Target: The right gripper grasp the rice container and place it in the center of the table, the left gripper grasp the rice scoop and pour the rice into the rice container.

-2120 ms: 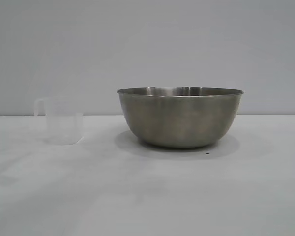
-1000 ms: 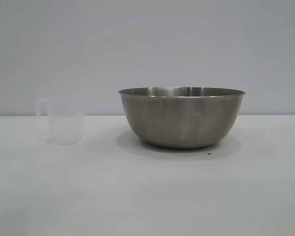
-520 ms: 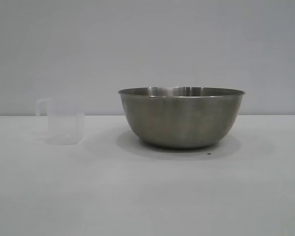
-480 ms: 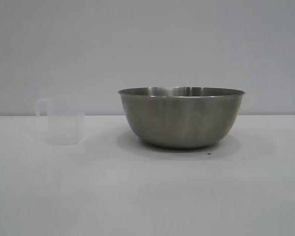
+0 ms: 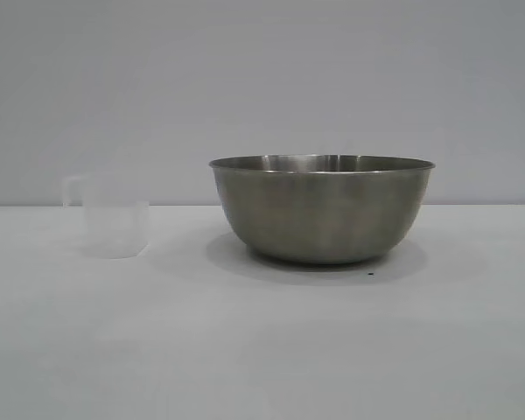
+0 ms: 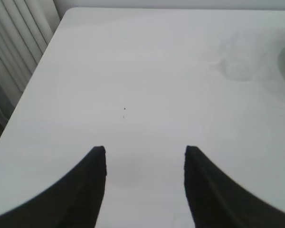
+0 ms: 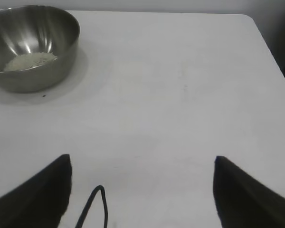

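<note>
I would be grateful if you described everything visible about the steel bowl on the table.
The rice container is a large round bowl of brushed grey steel with a thin rolled rim and a narrower base. It stands upright on the white table, to the right of the translucent rice scoop and apart from it. The right wrist view shows a small heap of off-white rice lying in its bottom. A tiny dark speck lies on the table beside its base. Neither end effector touches it.

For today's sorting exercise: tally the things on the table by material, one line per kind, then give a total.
Steel: 1, the rice container
Clear plastic: 1, the rice scoop
Grain: 1 heap, the rice, in the container
Total: 3
</note>
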Robot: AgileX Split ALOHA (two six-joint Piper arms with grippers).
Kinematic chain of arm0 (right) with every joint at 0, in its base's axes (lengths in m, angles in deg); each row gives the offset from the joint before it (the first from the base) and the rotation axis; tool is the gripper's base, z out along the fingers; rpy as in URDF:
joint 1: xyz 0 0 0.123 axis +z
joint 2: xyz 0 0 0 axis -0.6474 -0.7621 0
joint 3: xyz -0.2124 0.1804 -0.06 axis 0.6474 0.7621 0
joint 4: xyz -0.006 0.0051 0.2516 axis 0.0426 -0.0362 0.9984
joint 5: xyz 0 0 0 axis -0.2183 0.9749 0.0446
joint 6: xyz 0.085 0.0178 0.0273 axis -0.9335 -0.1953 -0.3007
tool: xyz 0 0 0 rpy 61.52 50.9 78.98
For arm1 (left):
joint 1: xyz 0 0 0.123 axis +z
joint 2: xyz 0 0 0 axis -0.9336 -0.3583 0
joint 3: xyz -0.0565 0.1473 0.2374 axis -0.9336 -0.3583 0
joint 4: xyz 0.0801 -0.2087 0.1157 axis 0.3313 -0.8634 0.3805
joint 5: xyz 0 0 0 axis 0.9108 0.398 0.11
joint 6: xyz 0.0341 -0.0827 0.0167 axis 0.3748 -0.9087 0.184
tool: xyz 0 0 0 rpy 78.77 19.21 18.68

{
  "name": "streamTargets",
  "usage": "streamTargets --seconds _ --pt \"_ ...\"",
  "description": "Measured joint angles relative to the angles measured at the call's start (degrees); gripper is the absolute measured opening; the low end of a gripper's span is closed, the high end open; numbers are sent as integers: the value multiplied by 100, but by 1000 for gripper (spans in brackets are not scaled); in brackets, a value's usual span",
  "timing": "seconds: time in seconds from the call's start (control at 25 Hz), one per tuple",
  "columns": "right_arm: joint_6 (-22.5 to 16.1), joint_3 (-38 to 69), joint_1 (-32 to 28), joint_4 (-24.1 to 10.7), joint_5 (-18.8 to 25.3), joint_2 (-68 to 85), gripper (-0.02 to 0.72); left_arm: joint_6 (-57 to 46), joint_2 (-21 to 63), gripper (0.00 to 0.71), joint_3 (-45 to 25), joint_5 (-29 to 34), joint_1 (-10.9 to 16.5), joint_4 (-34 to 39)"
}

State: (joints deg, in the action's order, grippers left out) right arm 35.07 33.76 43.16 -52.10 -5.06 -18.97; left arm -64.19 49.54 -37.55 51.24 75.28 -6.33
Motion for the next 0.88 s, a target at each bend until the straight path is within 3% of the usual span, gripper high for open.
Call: streamTargets --seconds 0.88 --pt "0 0 0 0 0 0 526 11 12 321 -69 102 0 -233"
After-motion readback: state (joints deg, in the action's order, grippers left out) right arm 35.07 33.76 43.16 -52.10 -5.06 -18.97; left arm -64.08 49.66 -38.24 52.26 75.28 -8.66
